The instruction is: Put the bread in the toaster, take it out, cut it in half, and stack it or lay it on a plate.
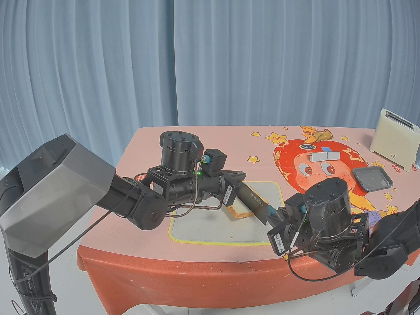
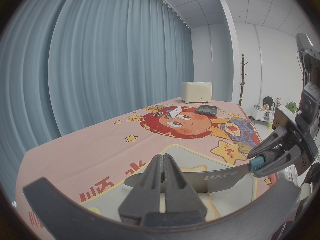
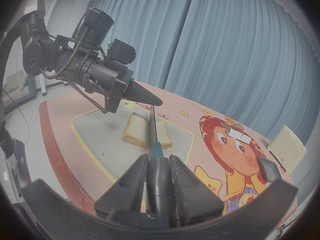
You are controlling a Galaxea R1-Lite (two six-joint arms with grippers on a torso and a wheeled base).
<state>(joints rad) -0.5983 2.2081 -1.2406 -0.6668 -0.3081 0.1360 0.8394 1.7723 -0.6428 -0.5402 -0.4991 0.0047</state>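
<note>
A slice of bread (image 1: 241, 209) lies flat on the grey, yellow-edged cutting mat (image 1: 197, 228). My right gripper (image 1: 276, 215) is shut on the teal handle of a knife (image 1: 255, 203). The blade stands on edge across the middle of the slice (image 3: 141, 134). My left gripper (image 1: 239, 178) is shut with nothing between its fingers, and its tip hovers just over the far end of the blade (image 3: 152, 124). The cream toaster (image 1: 395, 140) stands at the table's far right edge. A dark tray-like plate (image 1: 372, 179) lies in front of it.
A small white block (image 1: 324, 155) sits on the cartoon face printed on the pink tablecloth. The table's front edge runs just below my right arm. Bare mat lies left of and in front of the bread.
</note>
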